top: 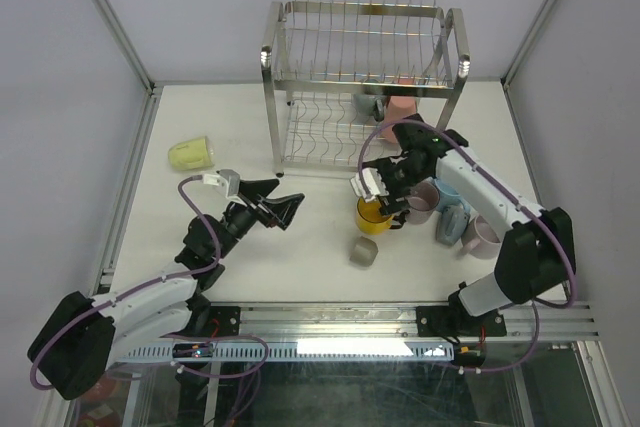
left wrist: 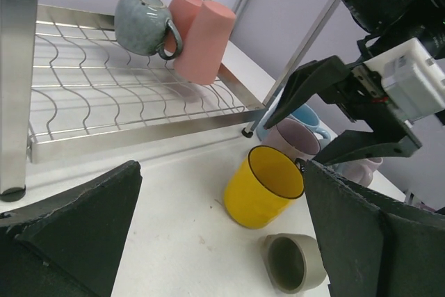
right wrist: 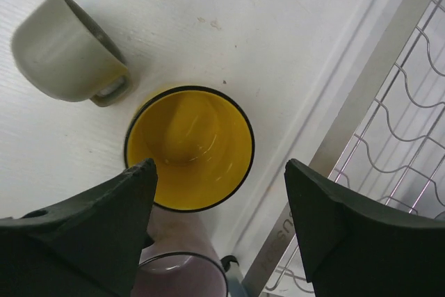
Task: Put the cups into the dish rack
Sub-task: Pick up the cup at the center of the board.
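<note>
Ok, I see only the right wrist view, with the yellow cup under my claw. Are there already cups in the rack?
Observer: Yes. A grey-blue cup and at least one pink cup lie on the lower tier of the dish rack.
Operator: And where is the left claw?
Observer: The left claw is open and empty, near the rack's front left leg.
Operator: Is any cup far from me?
Observer: A pale green cup lies on its side, alone, left of the rack.

Lab, by its aluminium-framed enclosure (top: 110,13)
</note>
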### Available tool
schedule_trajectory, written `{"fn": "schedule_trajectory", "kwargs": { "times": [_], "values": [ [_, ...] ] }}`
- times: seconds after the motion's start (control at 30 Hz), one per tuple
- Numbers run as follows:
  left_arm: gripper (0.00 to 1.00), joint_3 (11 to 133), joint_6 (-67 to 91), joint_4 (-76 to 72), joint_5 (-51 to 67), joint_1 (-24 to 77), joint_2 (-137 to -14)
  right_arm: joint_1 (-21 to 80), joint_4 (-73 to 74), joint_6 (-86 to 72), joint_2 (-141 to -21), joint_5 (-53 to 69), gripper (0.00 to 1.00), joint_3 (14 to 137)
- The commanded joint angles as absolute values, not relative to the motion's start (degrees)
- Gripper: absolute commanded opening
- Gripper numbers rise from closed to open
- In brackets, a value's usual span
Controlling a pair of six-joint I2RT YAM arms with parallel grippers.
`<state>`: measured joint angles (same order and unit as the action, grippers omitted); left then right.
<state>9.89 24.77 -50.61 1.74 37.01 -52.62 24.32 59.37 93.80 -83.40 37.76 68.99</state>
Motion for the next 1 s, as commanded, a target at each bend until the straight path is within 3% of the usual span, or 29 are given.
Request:
{"fn": "schedule_trajectory", "kwargs": {
  "times": [0.0, 0.4, 0.57, 0.83, 0.97],
  "values": [
    [0.99, 7.77, 25.55, -46.16, -1.52, 36.56, -47.65, 27.57, 55.41, 94.86, -87.34, 28.72, 0.76, 73.09],
    [0.99, 6.16, 25.31, -43.53, -2.77, 36.56, -43.3, 31.97, 54.76, 91.8, -97.74, 21.13, 0.58, 77.92],
    [0.99, 6.02, 25.29, -44.32, -2.68, 36.55, -44.07, 32.87, 54.5, 90.28, -100.2, 20.03, 0.43, 78.01],
    [0.99, 5.95, 25.6, -45.18, -1.84, 36.53, -44.75, 33.44, 53.0, 88.48, -101.5, 20.19, 0.05, 78.32],
    [0.99, 5.59, 26.43, -47.22, -0.48, 36.52, -45.91, 33.45, 49.91, 87.82, -99.85, 20.87, 0.0, 77.39]
  ]
}}
